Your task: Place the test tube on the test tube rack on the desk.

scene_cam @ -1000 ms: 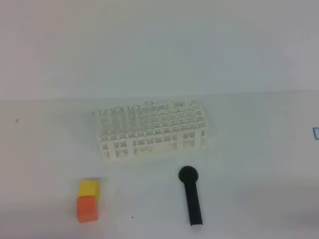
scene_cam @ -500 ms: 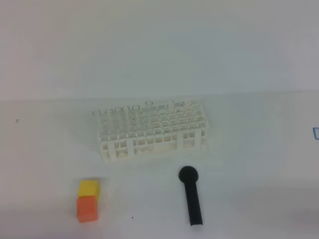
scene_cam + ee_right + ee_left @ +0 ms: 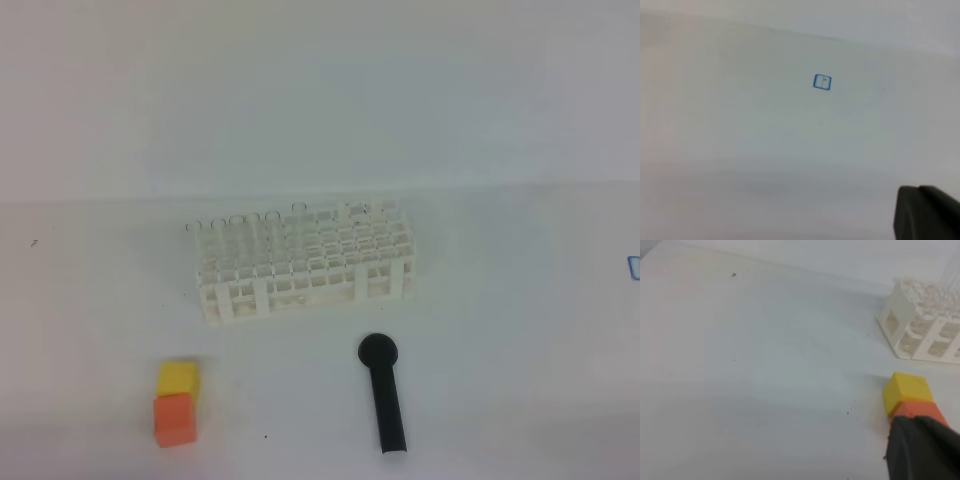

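We see the test tube rack (image 3: 303, 264) standing mid-frame on the white tabletop (image 3: 500, 330), faint glass tube rims lining its far row. Lower centre lies a black round-headed stick (image 3: 384, 394); lower left, a yellow block (image 3: 178, 378) touches an orange block (image 3: 174, 419). Both pincers sit together, holding nothing.

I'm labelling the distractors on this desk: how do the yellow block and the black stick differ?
The yellow block is a small, bright cube; the black stick is long and thin with a round head. The block touches an orange block, while the stick lies alone. The block sits left of the test tube rack, the stick to its right. Both rest on the desk, in front of the rack.
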You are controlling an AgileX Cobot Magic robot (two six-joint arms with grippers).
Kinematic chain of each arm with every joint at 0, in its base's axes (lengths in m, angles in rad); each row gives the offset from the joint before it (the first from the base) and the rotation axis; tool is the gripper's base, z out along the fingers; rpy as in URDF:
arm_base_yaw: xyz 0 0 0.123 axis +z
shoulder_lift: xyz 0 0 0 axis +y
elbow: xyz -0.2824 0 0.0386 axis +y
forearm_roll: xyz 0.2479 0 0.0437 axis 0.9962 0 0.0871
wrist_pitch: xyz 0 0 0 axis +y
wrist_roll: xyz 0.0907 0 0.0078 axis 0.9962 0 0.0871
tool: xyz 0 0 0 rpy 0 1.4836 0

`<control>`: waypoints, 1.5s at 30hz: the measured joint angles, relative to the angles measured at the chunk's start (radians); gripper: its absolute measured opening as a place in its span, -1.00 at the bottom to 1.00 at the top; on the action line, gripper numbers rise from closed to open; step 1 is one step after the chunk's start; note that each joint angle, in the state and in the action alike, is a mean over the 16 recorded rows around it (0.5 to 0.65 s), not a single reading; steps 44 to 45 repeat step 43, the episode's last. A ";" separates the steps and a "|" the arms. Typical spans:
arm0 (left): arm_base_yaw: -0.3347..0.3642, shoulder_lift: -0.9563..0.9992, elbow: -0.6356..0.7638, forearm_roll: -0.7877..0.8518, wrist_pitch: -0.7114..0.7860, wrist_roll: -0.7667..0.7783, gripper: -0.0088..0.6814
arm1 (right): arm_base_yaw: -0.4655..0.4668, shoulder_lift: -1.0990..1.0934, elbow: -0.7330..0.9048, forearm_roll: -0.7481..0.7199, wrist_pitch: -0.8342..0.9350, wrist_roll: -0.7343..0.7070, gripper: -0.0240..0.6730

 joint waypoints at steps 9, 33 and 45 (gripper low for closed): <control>0.000 0.000 0.000 0.000 0.000 0.000 -0.98 | 0.000 -0.009 -0.003 0.000 0.038 -0.004 -0.94; 0.000 0.001 0.000 0.000 0.000 0.000 -0.98 | 0.000 -0.009 -0.004 0.000 0.039 -0.004 -0.94; 0.000 0.002 0.000 0.000 0.000 0.000 -0.98 | 0.000 -0.009 -0.004 0.000 0.039 -0.004 -0.94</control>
